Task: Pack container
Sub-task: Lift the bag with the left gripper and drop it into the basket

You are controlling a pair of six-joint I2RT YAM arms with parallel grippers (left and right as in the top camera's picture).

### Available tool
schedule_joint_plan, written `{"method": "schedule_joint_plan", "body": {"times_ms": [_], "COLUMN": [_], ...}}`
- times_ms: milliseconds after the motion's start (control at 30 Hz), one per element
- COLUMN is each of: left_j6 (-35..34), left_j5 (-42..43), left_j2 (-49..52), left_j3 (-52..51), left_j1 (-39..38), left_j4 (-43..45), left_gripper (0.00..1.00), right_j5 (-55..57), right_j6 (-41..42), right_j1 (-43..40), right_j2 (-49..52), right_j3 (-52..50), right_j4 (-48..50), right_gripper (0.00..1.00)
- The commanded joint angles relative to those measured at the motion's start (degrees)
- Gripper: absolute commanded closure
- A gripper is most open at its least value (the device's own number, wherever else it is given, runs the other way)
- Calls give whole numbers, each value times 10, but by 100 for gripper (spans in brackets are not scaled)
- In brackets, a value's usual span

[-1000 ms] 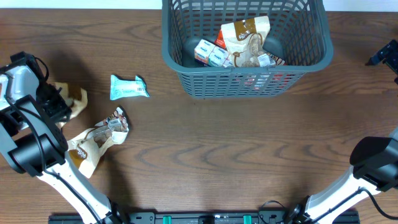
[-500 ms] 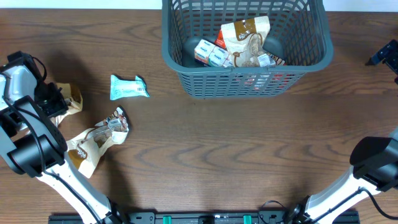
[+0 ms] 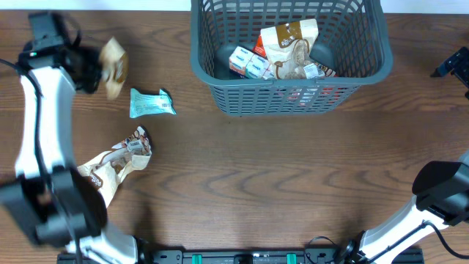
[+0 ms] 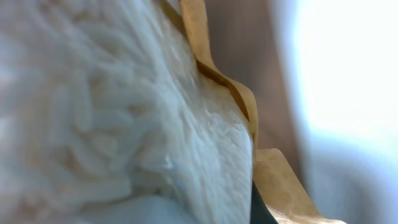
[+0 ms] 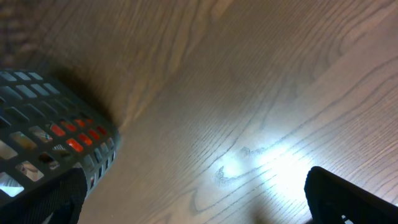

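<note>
The dark grey slotted container (image 3: pixel 220 81) stands at the top middle and holds several snack packets, a tan bag (image 3: pixel 289 45) on top. My left gripper (image 3: pixel 91 64) is raised at the far left, shut on a tan snack bag (image 3: pixel 113 67) that is blurred. That bag fills the left wrist view (image 4: pixel 124 112). A teal packet (image 3: pixel 152 103) and a brown and white bag (image 3: pixel 113 167) lie on the table to the container's left. My right gripper (image 3: pixel 454 66) is at the far right edge, open and empty; its fingers (image 5: pixel 348 199) stand wide over bare wood.
The container's corner (image 5: pixel 56 149) shows at the left of the right wrist view, red packets behind the slots. The wooden table (image 3: pixel 293 176) runs to the front edge, where a black rail lies.
My left gripper has lifted the tan snack bag off the table at the far left and swung it up and to the right. The right arm has not moved.
</note>
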Motion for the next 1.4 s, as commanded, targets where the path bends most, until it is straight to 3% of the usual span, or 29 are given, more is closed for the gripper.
{"method": "schedule_joint_plan", "body": {"times_ms": [0,267,467,633,900,1367], "left_j6": [103,157,217,268,241,165], "left_j5": [7,24,70,70,63,47], "left_j2": [-89,-162,-144,-115,-49,71], "left_j3": [12,12,12,12,16,94], "left_j1": [-76,-207,-285,-325,-318,-302], "left_j4": [26,64,77,147,283,325], "left_gripper": [94,94,94,94,94,94], "right_j5": [0,0,0,0,0,0], "right_j6": [-7,-7,-7,-7,-7,-7], "right_j1": [-2,-2,-2,-2,-2,-2], "right_j2": [5,5,5,5,5,5], "right_j3": [-3,-3,-3,-3,-3,-3], "right_j4": [0,0,0,0,0,0], "right_gripper": [1,1,1,1,1,1]}}
